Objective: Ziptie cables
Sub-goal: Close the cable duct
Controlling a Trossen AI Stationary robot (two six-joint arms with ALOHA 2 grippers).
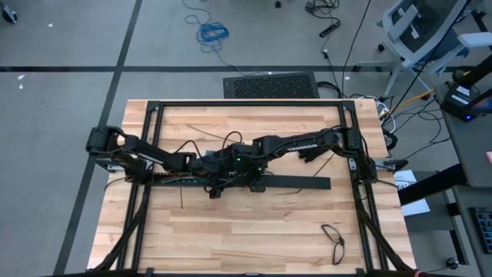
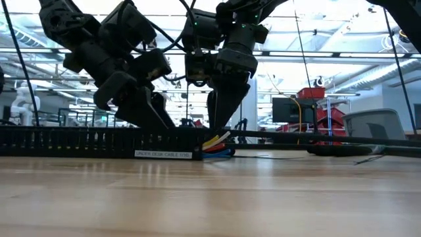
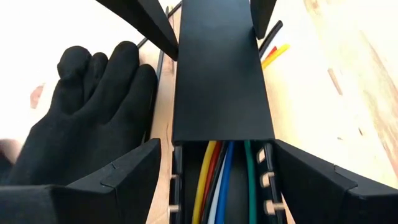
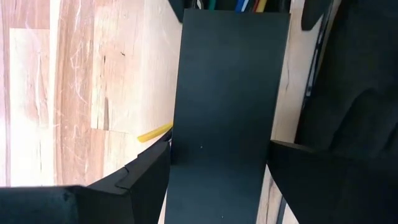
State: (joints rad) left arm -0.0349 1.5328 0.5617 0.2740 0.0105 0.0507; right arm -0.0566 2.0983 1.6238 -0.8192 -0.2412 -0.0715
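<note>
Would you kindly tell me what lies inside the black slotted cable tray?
In the left wrist view, the open stretch of the tray holds the cables: yellow, red, blue, white and green, side by side. Farther along, the flat black cover hides them.

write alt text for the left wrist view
A flat black cover lies over a slotted black cable tray, with yellow, red, blue, white and green cables running out from under it. The left gripper straddles the tray, fingers apart.
</note>
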